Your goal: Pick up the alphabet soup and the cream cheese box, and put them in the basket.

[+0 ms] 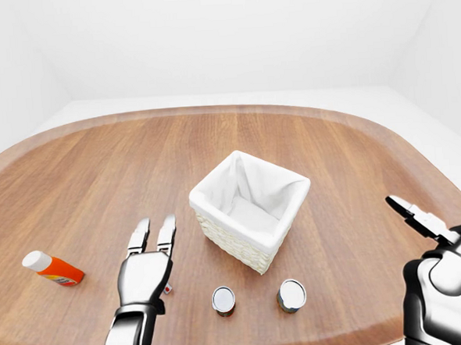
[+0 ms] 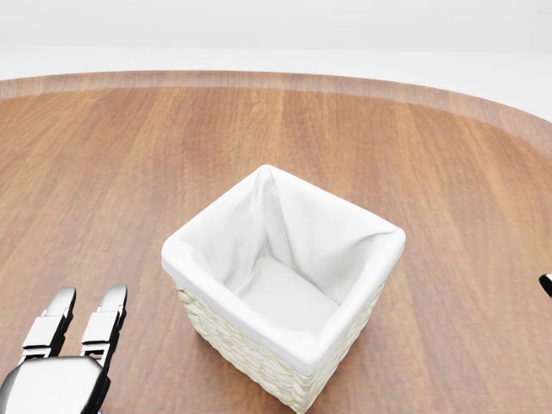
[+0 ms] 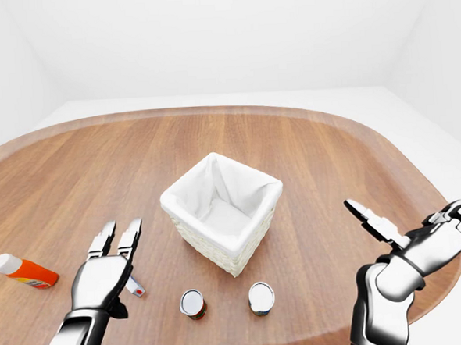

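Centrally on the wooden table (image 1: 81,166) stands the cloth-lined basket (image 1: 250,206), nothing inside it. Below it in the left-eye view stand 2 upright cans (image 1: 223,299) (image 1: 291,295), side by side but apart; which is the alphabet soup I cannot tell. The left hand (image 1: 144,273) hovers left of them, fingers straight and spread, holding nothing. The right hand (image 3: 423,243) hangs wide at the right edge, empty. An orange bottle (image 1: 53,268) lies far left.

White-lined cream wicker basket (image 2: 259,354), orange bottle (image 1: 55,269)
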Controlling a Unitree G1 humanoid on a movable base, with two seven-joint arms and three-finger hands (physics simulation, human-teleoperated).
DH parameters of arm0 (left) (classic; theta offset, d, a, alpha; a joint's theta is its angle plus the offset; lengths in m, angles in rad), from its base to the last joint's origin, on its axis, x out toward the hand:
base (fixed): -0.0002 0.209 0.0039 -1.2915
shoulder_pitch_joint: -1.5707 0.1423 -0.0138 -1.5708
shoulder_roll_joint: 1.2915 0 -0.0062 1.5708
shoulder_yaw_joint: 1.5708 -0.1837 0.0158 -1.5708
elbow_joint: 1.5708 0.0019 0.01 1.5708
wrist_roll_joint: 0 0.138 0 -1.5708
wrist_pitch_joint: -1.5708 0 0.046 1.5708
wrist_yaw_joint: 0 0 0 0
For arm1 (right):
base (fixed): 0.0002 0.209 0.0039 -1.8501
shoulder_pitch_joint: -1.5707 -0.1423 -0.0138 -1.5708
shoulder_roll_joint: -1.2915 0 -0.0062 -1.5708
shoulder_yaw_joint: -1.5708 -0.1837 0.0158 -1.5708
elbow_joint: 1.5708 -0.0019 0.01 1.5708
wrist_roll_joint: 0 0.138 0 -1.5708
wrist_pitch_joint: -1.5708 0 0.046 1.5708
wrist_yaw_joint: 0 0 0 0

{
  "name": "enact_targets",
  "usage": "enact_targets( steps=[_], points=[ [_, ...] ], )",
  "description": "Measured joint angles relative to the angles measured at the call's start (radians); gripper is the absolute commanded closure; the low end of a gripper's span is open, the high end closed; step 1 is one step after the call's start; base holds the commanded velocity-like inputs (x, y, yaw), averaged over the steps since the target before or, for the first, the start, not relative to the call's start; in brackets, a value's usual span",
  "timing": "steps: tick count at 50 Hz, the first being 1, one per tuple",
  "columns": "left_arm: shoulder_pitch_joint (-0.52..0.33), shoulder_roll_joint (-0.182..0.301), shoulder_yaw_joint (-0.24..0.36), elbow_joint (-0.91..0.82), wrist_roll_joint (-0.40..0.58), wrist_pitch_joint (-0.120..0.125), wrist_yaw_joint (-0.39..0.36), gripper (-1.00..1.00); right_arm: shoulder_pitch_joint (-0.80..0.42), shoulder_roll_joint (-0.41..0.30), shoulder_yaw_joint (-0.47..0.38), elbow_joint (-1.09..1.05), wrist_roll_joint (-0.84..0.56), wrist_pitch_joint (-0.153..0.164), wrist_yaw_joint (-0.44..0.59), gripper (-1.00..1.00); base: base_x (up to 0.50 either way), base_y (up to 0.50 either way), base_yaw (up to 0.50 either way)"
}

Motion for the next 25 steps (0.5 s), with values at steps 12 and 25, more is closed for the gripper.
enact_targets(
  steps=[12, 25],
  points=[
    [-0.001, 0.000, 0.000, 0.002, -0.003, 0.000, -0.002, -1.00, -0.001, -0.001, 0.000, -0.001, -0.001, 0.000, 0.000, -1.00, 0.00, 0.00, 0.00],
    [0.001, 0.008, -0.009, 0.033, 0.008, 0.000, 0.006, -1.00, -0.002, -0.002, 0.000, 0.003, 0.001, 0.000, 0.000, -1.00, 0.00, 0.00, 0.00]
  ],
)
